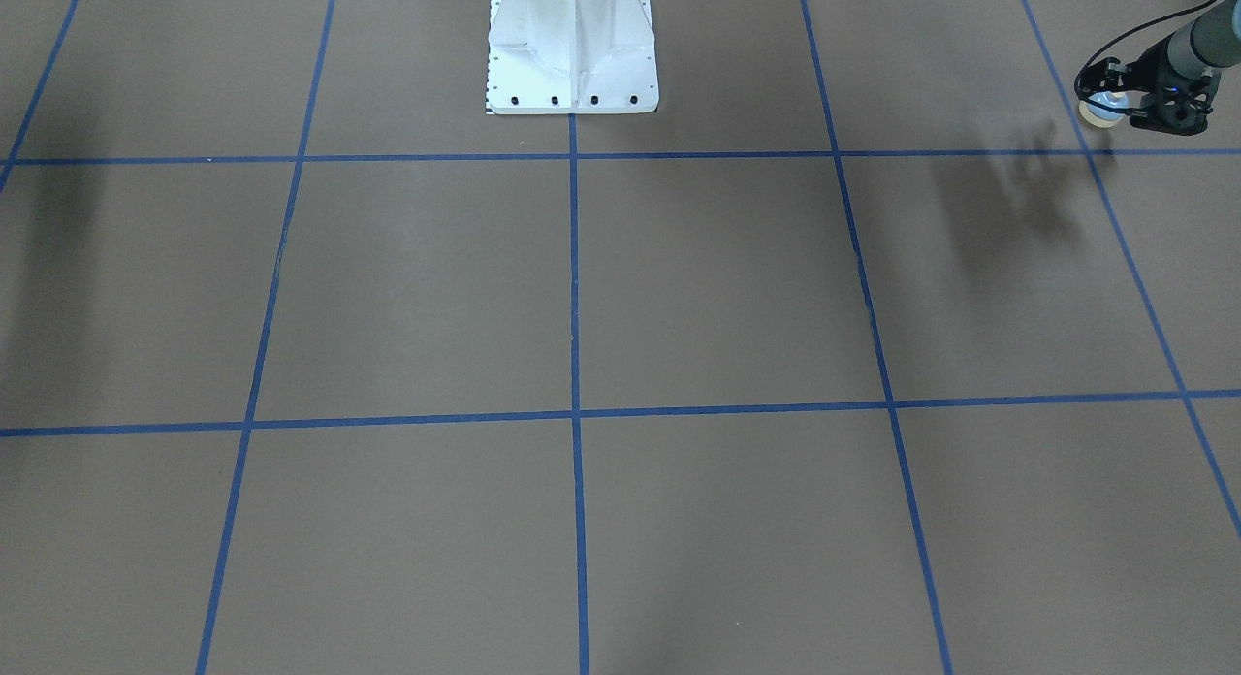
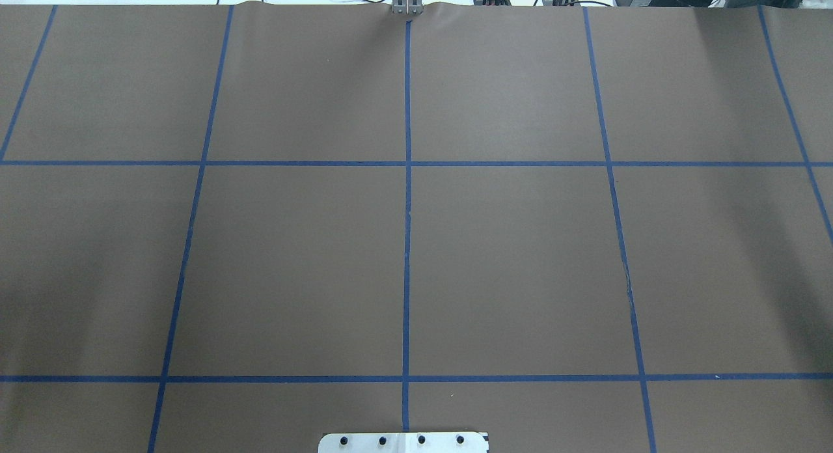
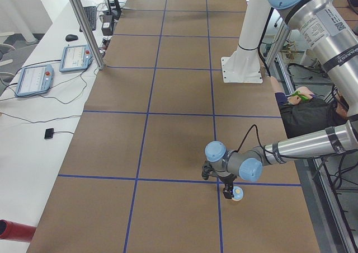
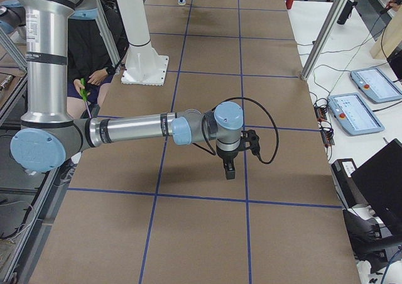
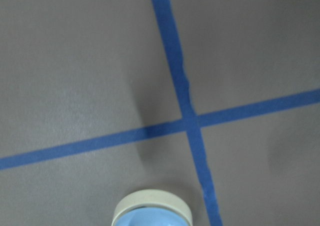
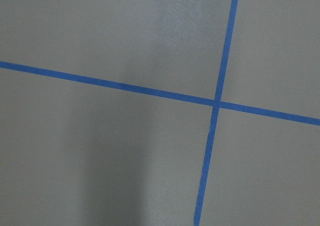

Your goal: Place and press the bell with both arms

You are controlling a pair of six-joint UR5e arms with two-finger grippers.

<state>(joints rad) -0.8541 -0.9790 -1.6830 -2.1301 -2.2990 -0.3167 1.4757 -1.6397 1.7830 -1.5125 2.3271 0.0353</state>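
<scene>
The bell, a light-blue dome on a cream base, stands by my open left gripper on the brown table near its left end. The gripper's shadow falls apart from it on the mat. In the left wrist view the bell shows at the bottom edge, near a crossing of blue tape; no fingers show there. In the exterior left view the left gripper hangs over a tape line with the bell beside its fingers. My right gripper points down over the mat; I cannot tell whether it is open or shut.
The white bolted pedestal stands at the robot's side of the table. Blue tape lines divide the brown mat into squares. Teach pendants and a metal post stand on the side bench. A seated person is behind the robot.
</scene>
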